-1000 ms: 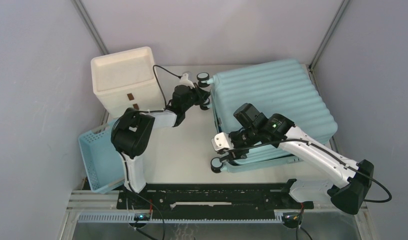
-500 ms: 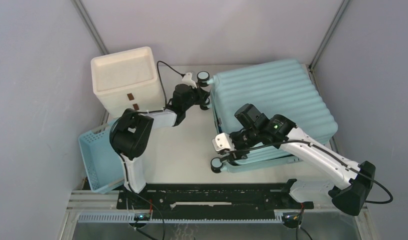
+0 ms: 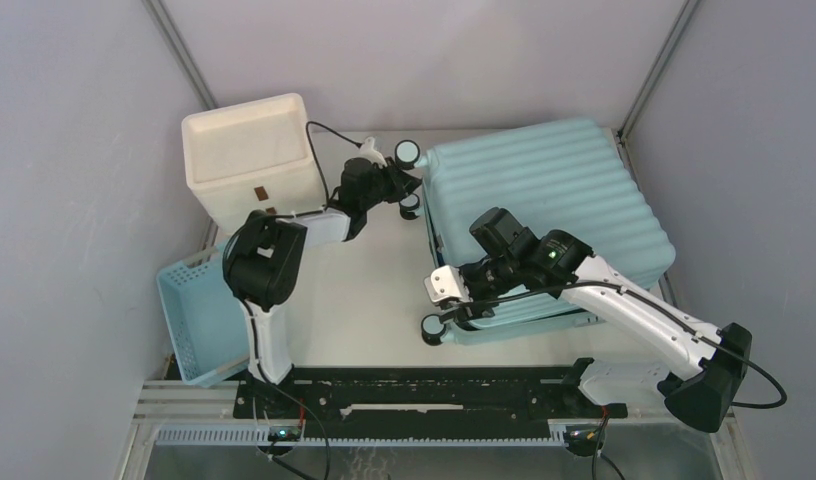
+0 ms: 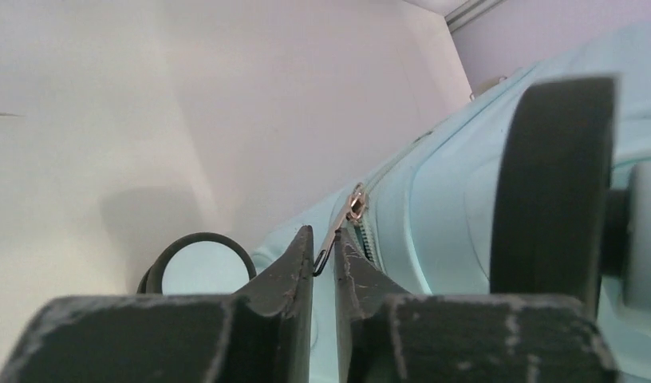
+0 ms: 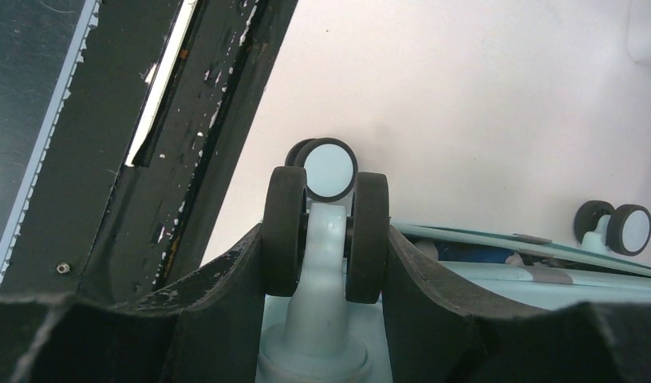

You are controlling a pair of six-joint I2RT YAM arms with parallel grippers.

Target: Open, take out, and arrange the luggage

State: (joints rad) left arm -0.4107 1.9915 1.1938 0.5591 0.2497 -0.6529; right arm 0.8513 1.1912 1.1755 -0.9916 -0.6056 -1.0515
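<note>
Left pincer [image 4: 323, 239] barely shifted; luggage [image 3: 554, 190] flat, wheels [image 3: 408, 153] pointing left.

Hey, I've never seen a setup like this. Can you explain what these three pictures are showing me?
Two robot arms are bolted at the near edge of a table. The wide picture looks down from above; the other two come from a small camera on each wrist. On the table lies a light-blue suitcase, with a white drawer unit and a blue basket off to the left. The left gripper has its fingers almost together around the suitcase's zipper pull; whether it pinches it is unclear. The right gripper clamps a double wheel of the suitcase.
</note>
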